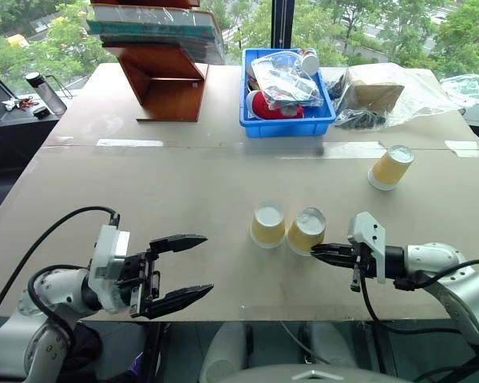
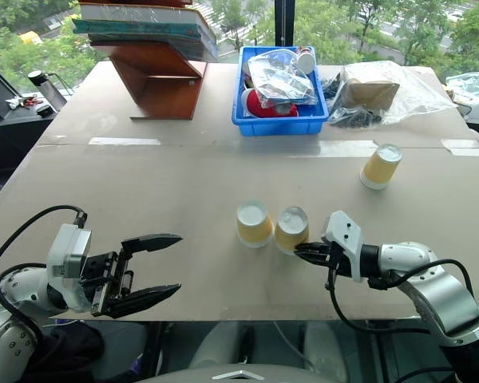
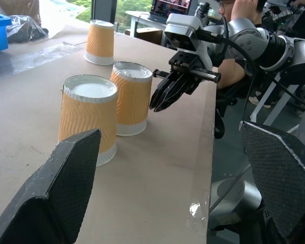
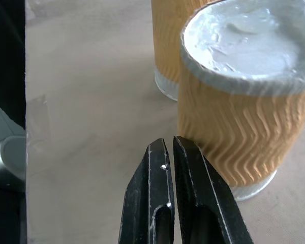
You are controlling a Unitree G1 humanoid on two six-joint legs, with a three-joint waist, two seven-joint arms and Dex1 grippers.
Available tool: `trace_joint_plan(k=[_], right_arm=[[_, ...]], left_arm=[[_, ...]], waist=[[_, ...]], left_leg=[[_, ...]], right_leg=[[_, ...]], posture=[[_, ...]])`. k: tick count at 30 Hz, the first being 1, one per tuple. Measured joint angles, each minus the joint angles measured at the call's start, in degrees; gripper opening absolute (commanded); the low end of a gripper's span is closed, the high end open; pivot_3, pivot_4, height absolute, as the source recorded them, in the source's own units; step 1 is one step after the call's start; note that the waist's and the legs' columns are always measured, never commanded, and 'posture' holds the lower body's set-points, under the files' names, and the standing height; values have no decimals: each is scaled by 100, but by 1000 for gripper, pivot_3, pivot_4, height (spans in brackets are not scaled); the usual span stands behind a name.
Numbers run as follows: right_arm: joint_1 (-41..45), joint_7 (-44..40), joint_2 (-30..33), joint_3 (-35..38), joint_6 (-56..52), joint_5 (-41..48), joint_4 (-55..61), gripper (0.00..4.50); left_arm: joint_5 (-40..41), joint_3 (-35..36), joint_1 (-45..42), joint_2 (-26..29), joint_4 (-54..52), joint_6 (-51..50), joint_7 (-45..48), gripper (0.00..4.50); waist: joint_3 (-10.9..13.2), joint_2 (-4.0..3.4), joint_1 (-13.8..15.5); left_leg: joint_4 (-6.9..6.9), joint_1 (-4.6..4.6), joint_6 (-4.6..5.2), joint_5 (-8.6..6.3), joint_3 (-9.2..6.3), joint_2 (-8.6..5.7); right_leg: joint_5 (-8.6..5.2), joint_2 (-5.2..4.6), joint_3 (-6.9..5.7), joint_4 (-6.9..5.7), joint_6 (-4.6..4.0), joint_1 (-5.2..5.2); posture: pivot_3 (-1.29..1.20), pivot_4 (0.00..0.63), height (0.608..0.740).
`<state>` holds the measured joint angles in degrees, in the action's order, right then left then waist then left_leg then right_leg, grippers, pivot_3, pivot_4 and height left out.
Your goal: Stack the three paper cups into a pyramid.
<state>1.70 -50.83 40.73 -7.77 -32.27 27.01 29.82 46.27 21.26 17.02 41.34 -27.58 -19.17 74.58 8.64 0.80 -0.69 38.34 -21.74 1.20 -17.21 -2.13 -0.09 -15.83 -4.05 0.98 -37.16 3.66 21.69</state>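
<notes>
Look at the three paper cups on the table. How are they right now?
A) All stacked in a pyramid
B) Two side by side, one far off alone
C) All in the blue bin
B: two cups stand upside down side by side, and the third cup stands apart, toward the table's right edge.

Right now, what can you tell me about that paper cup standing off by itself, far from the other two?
The lone paper cup stands upside down on the brown table, its white base up and its wide white rim down. Its sides are yellow-tan paper with a wavy ribbed texture. It sits beyond and to the right of the two other cups, near a strip of clear tape. Nothing touches it except the table.
</notes>
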Motion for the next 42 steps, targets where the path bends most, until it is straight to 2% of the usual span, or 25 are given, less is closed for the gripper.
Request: trace_joint_plan(k=[2,5,9,10,11,12,13,15,21,32,42], right_arm=[[-34,-79,18,254,-67,323,59,25],[-129,-317,234,887,-346,1066,176,749],[-127,-499,638,2247,-753,2258,157,2611],[-13,-433,639,2425,-769,2366,99,3351],[48,-375,626,2440,-767,2361,47,3538],[223,-217,572,2403,-735,2246,-87,4103],[543,100,424,2300,-628,1934,-340,4454],[1351,1222,-61,2032,-418,980,-1130,4454],[1764,2436,-548,1727,-363,-55,-1882,4454],[2119,3051,-725,1801,-119,-700,-2047,4454],[2223,3542,-873,1940,-143,-1083,-2784,4454]], left_arm=[[0,-2,4,-3,-2,1,-4,4500],[-1,-18,-14,-10,-6,3,-10,4500],[-1,-16,0,-23,-14,14,-59,4500],[-1,-21,-8,-25,-15,16,-72,4500],[0,-25,-11,-26,-18,19,-77,4500],[0,-34,-12,-28,-20,22,-89,4500],[0,-53,-24,-30,-24,26,-102,4500],[1,-99,-90,-34,-48,29,-113,4500],[1,-93,-51,-37,-62,45,-159,4500],[3,-89,80,-37,-121,75,-239,4500],[4,-98,121,-42,-124,85,-306,4500]], waist=[[0,0,6],[0,0,16],[1,0,18],[0,2,0],[0,2,-13],[0,2,-30],[-1,3,-50],[-1,3,-59],[2,-3,18],[3,-5,-18],[3,-6,-21]], left_leg=[[0,-1,0,0,0,0],[1,-2,1,-1,-2,0],[0,-1,4,-2,-2,4],[-1,1,4,-2,-1,8],[-1,2,4,-2,1,10],[-1,4,4,-2,6,11],[-1,8,3,-2,14,11],[2,7,1,0,19,9],[-6,-39,-25,14,12,8],[-5,-34,-23,13,21,9],[-5,-32,-23,13,24,8]], right_leg=[[0,-1,0,1,0,0],[0,-1,-2,3,0,-3],[1,0,-3,6,0,-6],[1,3,-3,5,0,-6],[1,6,-2,5,-1,-5],[1,8,2,3,-1,-5],[2,9,8,1,-2,-4],[4,8,13,-4,-3,1],[3,3,2,9,-4,39],[3,6,11,0,-3,44],[3,6,13,-3,-3,44]], posture=[[0,150,740],[0,150,740],[0,150,740],[0,150,740],[0,150,740],[0,150,740],[0,150,740],[0,150,740],[0,150,740],[0,150,740],[0,150,740]])
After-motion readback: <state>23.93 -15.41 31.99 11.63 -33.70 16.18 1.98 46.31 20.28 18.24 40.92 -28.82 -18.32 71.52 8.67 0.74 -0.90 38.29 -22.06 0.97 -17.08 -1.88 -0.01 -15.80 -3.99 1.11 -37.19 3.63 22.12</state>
